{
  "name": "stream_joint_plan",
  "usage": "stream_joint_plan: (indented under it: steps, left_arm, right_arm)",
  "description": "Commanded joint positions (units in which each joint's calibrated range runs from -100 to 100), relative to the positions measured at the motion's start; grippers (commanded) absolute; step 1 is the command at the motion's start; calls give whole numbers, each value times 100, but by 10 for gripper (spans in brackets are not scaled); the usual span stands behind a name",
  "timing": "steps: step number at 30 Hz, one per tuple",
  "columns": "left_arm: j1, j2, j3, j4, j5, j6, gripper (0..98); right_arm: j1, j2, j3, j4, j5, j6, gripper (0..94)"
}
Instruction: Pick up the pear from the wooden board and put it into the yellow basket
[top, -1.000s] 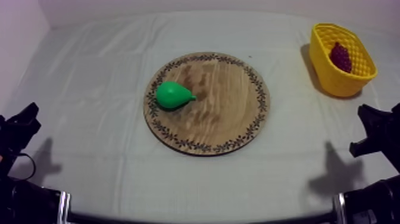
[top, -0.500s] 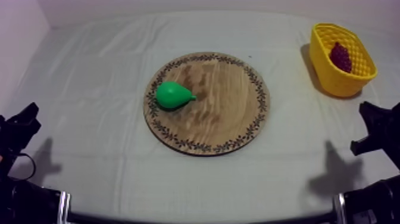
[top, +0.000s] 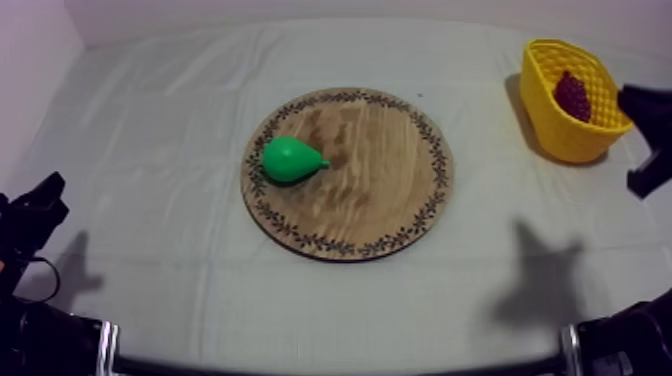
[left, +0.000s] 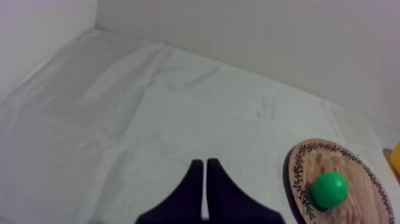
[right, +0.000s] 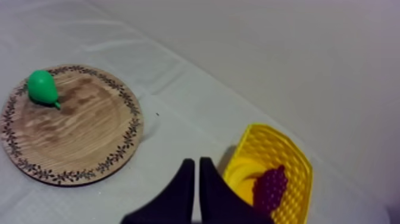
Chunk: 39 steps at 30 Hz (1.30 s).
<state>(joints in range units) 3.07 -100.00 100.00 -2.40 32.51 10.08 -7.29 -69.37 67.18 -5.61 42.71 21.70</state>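
A green pear (top: 290, 159) lies on the left part of the round wooden board (top: 380, 200) at mid-table. The yellow basket (top: 560, 130) stands at the far right with a bunch of grapes (top: 572, 96) inside. My right gripper (top: 640, 140) hovers at the right edge, just beside the basket and far from the pear. In the right wrist view its fingers (right: 197, 161) lie together, shut on nothing, near the basket (right: 286, 155), with the pear (right: 41, 86) far off on the board (right: 77, 131). My left gripper (top: 50, 190) rests low at the left, shut (left: 204, 162).
The grapes (right: 269, 187) fill part of the basket. In the left wrist view the pear (left: 329, 189) sits on the board (left: 309, 173) across bare cloth. The back wall runs close behind the basket.
My right gripper has risen from its low resting spot at the right edge to beside the basket. Its shadow on the cloth shifted left. Pear, board and left arm stayed put.
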Motion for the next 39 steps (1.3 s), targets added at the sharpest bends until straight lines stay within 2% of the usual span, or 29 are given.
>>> stream_joint_plan:
  steps: [1, 5, 10, 17, 24, 39]
  left_arm:
    - [1, 0, 0, -2, -1, 0, 1]
    - [1, 0, 0, -2, -1, 0, 1]
    - [1, 0, 0, -2, -1, 0, 1]
    - [1, 0, 0, -2, -1, 0, 1]
    - [1, 0, 0, -2, -1, 0, 1]
    - [1, 0, 0, -2, -1, 0, 1]
  right_arm:
    - [-211, 1051, -1062, 29, 162, 123, 4]
    - [-556, 2148, -1996, 25, 665, 457, 4]
    - [-1056, 3470, -3376, 128, 1477, 562, 4]
    - [-1658, 5054, -5085, 330, 2352, 475, 4]
    - [-2048, 6409, -6499, 554, 3052, 263, 4]
    - [-2677, 8651, -7928, 1143, 4178, 47, 4]
